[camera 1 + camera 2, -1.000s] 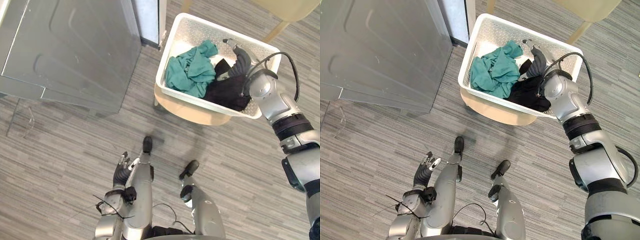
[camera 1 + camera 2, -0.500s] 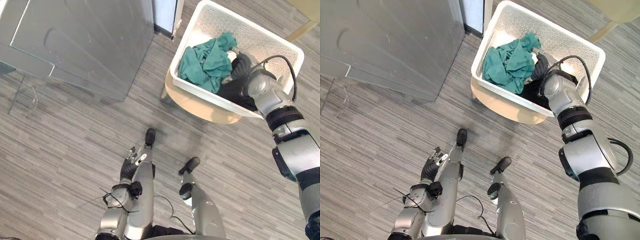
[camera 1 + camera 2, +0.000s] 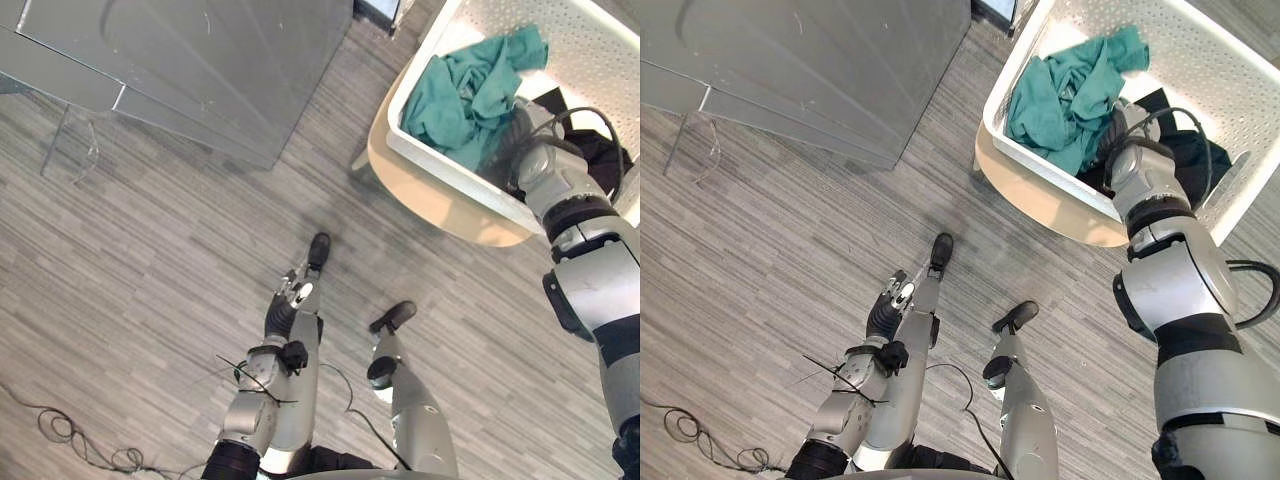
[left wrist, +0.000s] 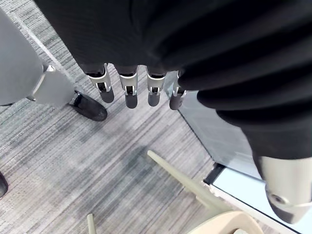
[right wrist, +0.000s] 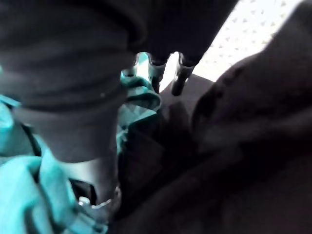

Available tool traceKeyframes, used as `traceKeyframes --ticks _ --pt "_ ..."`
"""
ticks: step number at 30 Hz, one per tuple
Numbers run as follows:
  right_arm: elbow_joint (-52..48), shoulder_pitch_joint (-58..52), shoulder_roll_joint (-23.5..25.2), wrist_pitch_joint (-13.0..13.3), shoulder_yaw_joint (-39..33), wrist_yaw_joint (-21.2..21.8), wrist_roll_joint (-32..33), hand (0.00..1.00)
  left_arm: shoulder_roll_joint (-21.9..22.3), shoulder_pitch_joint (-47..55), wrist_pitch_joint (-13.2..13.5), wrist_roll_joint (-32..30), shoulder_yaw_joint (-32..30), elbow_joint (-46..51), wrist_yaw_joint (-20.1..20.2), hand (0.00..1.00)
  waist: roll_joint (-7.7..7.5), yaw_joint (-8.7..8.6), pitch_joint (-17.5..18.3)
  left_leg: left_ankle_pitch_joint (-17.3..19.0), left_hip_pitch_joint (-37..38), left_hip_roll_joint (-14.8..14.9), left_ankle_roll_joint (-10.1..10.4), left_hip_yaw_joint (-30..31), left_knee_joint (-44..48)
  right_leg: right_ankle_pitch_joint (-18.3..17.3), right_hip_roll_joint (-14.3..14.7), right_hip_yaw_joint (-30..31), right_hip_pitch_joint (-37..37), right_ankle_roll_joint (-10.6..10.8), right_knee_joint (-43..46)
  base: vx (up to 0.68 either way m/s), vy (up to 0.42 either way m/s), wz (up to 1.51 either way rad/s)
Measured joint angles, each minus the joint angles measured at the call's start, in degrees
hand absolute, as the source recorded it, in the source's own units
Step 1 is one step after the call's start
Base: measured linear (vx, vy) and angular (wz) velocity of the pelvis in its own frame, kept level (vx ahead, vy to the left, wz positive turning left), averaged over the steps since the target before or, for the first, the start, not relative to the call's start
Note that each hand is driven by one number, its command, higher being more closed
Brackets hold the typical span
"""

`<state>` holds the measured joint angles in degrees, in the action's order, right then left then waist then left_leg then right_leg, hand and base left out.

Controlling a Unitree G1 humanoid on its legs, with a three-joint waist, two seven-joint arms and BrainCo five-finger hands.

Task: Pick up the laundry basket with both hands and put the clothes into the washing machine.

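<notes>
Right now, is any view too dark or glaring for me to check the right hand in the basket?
Right wrist view: dim, the right hand's cover and the black garment darken it; the laundry basket's white wall glares behind. Eye views: evenly lit, though the hand is sunk among the teal cloth. Left wrist view: bright, left hand open above the floor.

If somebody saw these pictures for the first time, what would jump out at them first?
The white laundry basket at the upper right, resting on a beige seat, with a teal garment and a black garment piled inside. The right hand is sunk among those clothes, while the left hand hangs low over the floor with its fingers straight. The big grey washing machine takes up the upper left.
</notes>
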<state>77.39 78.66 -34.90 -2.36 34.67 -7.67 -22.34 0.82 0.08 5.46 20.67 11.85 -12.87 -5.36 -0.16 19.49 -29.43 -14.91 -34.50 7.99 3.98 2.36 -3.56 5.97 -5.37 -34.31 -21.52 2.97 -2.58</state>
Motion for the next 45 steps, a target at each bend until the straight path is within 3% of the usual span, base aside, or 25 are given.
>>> traceKeyframes --ticks 5,6,19,22,31,34,41,45 --pt "-1.4 2.7 -1.6 0.1 2.5 -1.2 3.3 0.00 2.3 -0.2 0.3 1.4 0.0 0.1 0.3 0.00 0.29 0.42 -0.1 -0.1 -1.4 0.0 0.1 0.1 -0.4 0.1 0.3 -0.2 -1.0 0.1 -1.1 0.08 0.045 -0.01" --pt "-2.2 2.7 -1.7 0.1 2.5 -1.7 4.4 1.00 2.4 -0.2 0.5 1.4 0.0 0.1 0.4 0.00 0.29 0.41 -0.1 -0.1 -1.6 0.0 0.1 0.1 -0.4 0.2 0.3 -0.3 -1.1 0.1 -1.4 0.07 0.054 0.01" --pt "-5.3 1.3 -3.2 0.3 1.6 -3.4 6.5 1.00 2.7 -0.2 1.4 2.4 -1.3 -0.2 0.1 0.00 0.64 2.00 0.1 -0.1 -1.7 -0.1 0.2 0.7 -0.3 0.1 0.4 -1.4 -0.5 0.2 -1.5 0.06 0.097 0.04" --pt "-9.1 -2.1 -2.2 0.2 -3.8 -3.8 7.2 1.00 2.7 -0.4 1.4 2.3 -2.0 -0.3 -0.2 0.00 0.64 1.97 0.1 -0.1 -1.2 -0.1 0.2 0.7 0.5 0.1 0.5 -1.5 0.3 0.1 -1.4 0.05 0.105 0.03" --pt "-25.3 -6.8 -0.3 1.3 -23.7 -11.2 13.3 1.00 1.6 -1.3 1.5 2.2 -3.5 -1.4 -1.3 0.00 0.74 -0.06 0.1 1.8 0.6 1.5 0.7 0.2 5.8 0.7 1.3 0.5 3.2 -0.6 -0.3 0.00 0.071 -0.11" --pt "-29.6 -7.5 -0.2 1.5 -26.7 -13.0 13.6 1.00 0.5 -1.2 1.5 2.2 -3.4 -1.4 -1.4 0.00 0.73 -0.13 0.2 2.3 1.5 2.2 0.8 -0.4 6.7 0.4 1.6 1.5 3.4 -1.0 0.7 -0.04 0.065 -0.20" --pt "-39.5 -11.1 0.3 2.0 -31.5 -17.1 13.7 1.00 -3.2 -1.2 1.5 1.7 -3.5 -1.2 -2.7 0.00 0.63 -2.92 0.2 1.9 2.4 2.1 0.5 -1.1 5.9 0.9 1.1 2.0 3.5 -0.9 1.4 -0.01 0.082 -0.01" --pt "-43.4 -12.2 0.7 2.0 -32.1 -18.1 13.5 1.00 -3.3 -1.4 1.5 -0.3 -3.5 -0.2 -3.6 0.00 0.61 -3.48 0.2 1.7 2.9 2.1 0.2 -1.8 5.7 1.4 1.1 2.7 3.6 -0.9 1.1 0.05 0.043 -0.05"
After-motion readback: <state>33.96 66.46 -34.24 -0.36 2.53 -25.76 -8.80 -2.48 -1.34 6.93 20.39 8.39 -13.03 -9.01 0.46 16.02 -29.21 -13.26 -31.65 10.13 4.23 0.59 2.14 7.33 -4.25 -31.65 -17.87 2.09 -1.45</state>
